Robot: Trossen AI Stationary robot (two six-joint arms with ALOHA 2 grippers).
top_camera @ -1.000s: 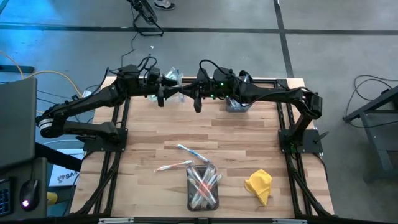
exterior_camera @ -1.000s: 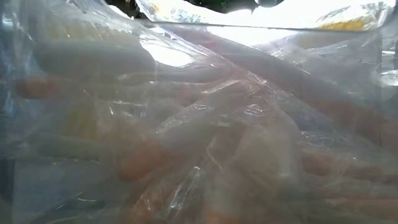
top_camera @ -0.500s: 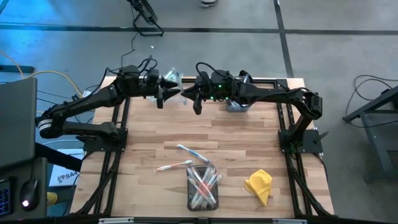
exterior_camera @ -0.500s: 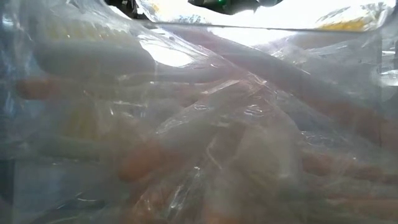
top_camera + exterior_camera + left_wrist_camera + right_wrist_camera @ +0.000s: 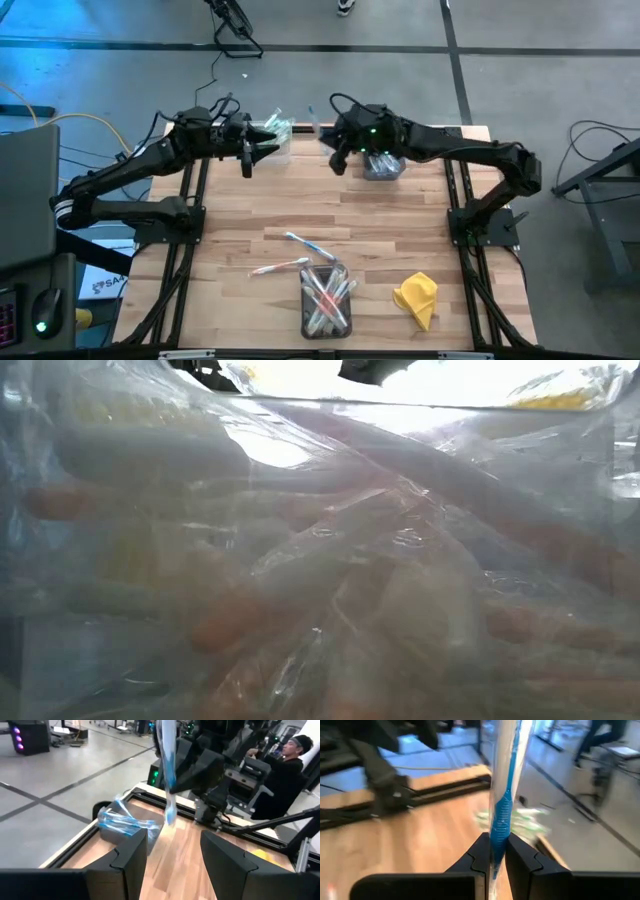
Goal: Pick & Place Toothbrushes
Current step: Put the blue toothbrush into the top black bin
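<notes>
My right gripper (image 5: 496,852) (image 5: 336,158) is over the table's far middle, shut on a blue-and-white toothbrush (image 5: 502,795) in a clear wrapper. That toothbrush (image 5: 167,770) also shows in the left wrist view. My left gripper (image 5: 172,855) (image 5: 252,155) stands open and empty to its left, beside a far-left bin (image 5: 276,128) of wrapped toothbrushes. Two loose toothbrushes (image 5: 300,243) (image 5: 280,267) lie flat on the table. A near bin (image 5: 327,300) holds several more and fills the low view (image 5: 320,560). My right gripper pinches the toothbrush between its two fingers at the blue ribbed grip (image 5: 499,839). The brush runs on past the fingertips (image 5: 481,851). It is lifted clear of the table and stands steeply in the left wrist view, its pale lower end (image 5: 170,815) hanging free.
A grey bin (image 5: 382,166) sits at the far right, under my right arm. A yellow cloth (image 5: 417,298) lies near the front right. Bare wood (image 5: 300,200) shows across the table's middle. A person sits beyond the table (image 5: 292,750).
The two grippers stood close together over the far middle. My right gripper has gone toward the table's right edge, kept about the same height and tipped its fingers up, taking the toothbrush with it. My left gripper has drawn back toward the left edge, staying open.
</notes>
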